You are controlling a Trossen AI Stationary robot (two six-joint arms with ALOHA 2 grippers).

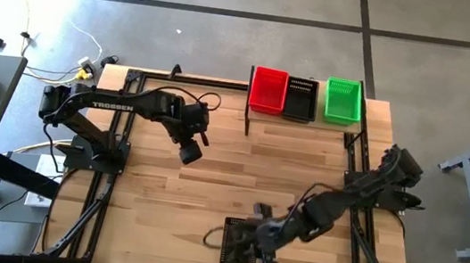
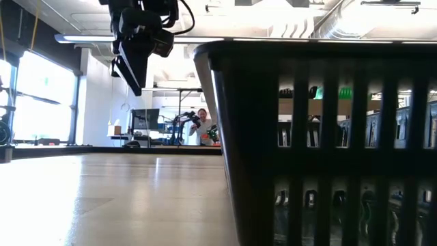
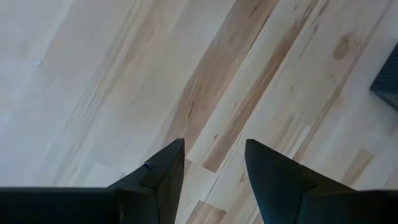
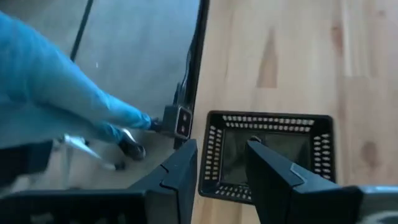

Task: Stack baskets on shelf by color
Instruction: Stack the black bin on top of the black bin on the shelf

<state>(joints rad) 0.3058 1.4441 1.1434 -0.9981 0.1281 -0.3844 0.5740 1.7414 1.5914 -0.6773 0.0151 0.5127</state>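
Observation:
A red basket (image 1: 268,91), a black basket (image 1: 301,99) and a green basket (image 1: 343,101) stand side by side on the shelf (image 1: 303,123) at the table's far edge. Another black basket (image 1: 238,244) rests on its bottom near the table's front edge; it fills the right of the low view (image 2: 328,137). My right gripper (image 4: 221,146) hovers open over this basket (image 4: 267,155), its fingers above the basket's one end wall. My left gripper (image 1: 189,151) hangs open above bare wood (image 3: 214,146) at the table's left middle, with nothing between its fingers.
A person's blue-trousered leg shows just beyond the table's front edge, close to the black basket and the black frame rail (image 4: 193,68). Bare tabletop (image 1: 239,168) lies between the two arms and the shelf.

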